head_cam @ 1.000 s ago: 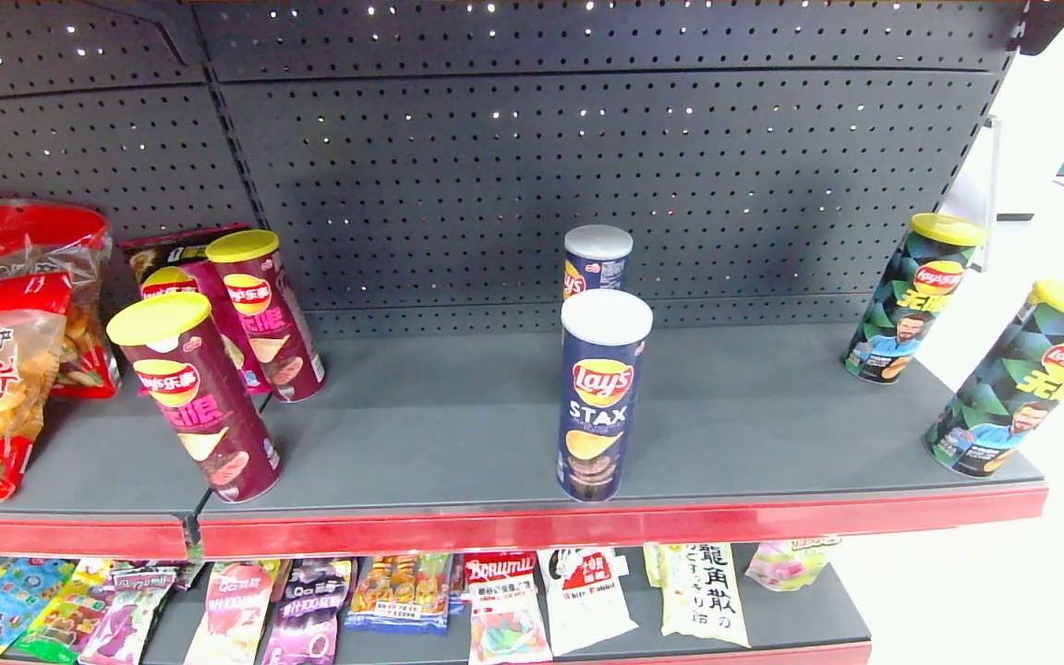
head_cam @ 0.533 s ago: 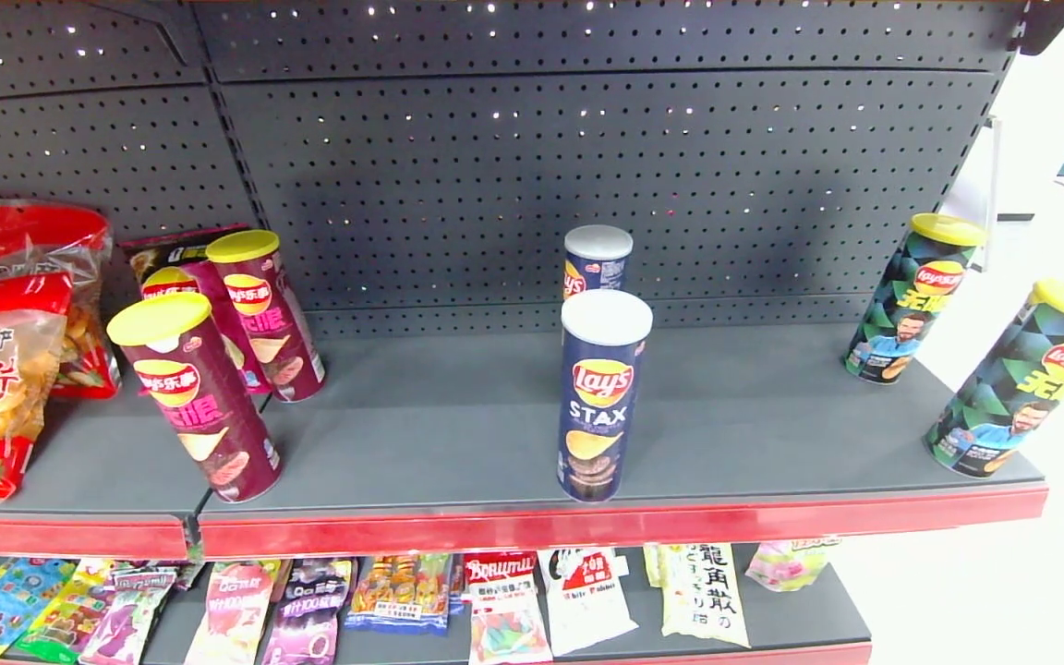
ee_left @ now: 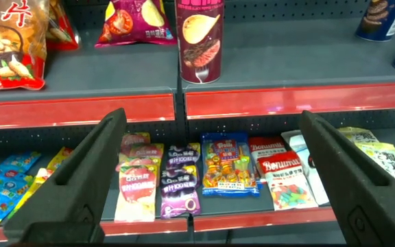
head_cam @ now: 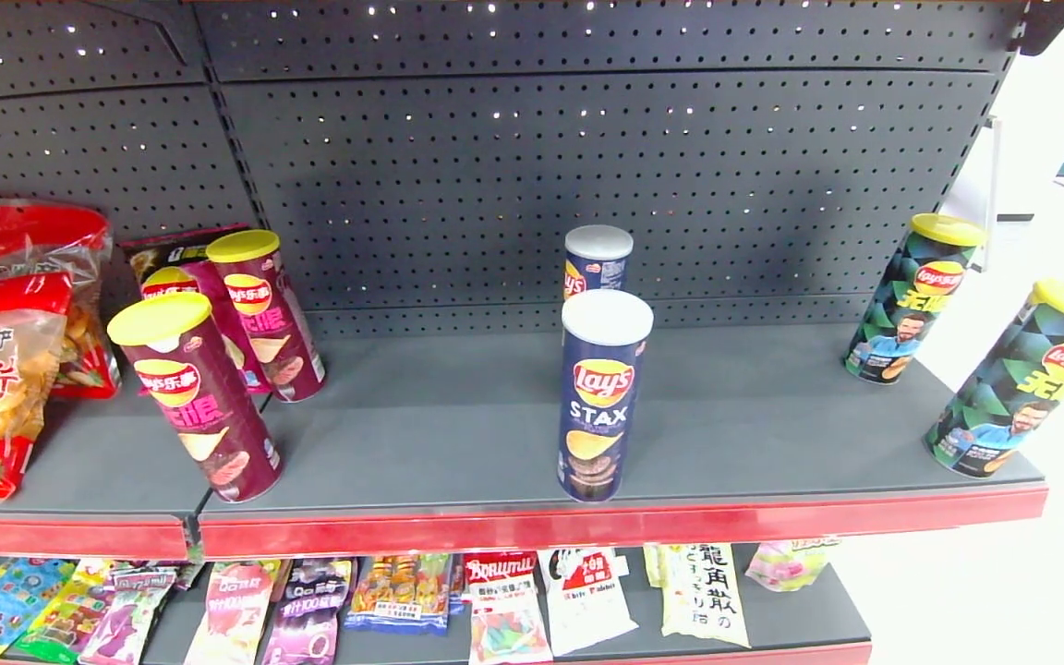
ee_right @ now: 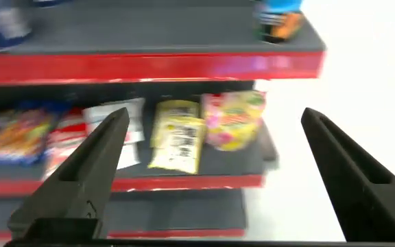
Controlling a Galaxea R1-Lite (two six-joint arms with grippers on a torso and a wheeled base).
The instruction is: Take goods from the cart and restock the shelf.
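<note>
The dark grey metal shelf [head_cam: 458, 416] with its red front edge was judged only partly restocked: maroon crisp tubes [head_cam: 195, 397] stood near its left end, navy tubes [head_cam: 598, 397] at mid-front and green-black tubes [head_cam: 1020, 383] at the right end, with bare board between. The left gripper [ee_left: 211, 185] and right gripper [ee_right: 211, 178] were spread wide with nothing held, so the next item was judged yet to be fetched.

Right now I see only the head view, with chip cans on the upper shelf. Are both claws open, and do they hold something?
Observer: The left claw is open and empty.
Operator: Where does it point?
Observer: At the candy bags on the lower shelf, below the maroon can.
Operator: And the right one?
Observer: The right claw is open and empty too, facing the right end of the lower shelf.
</note>
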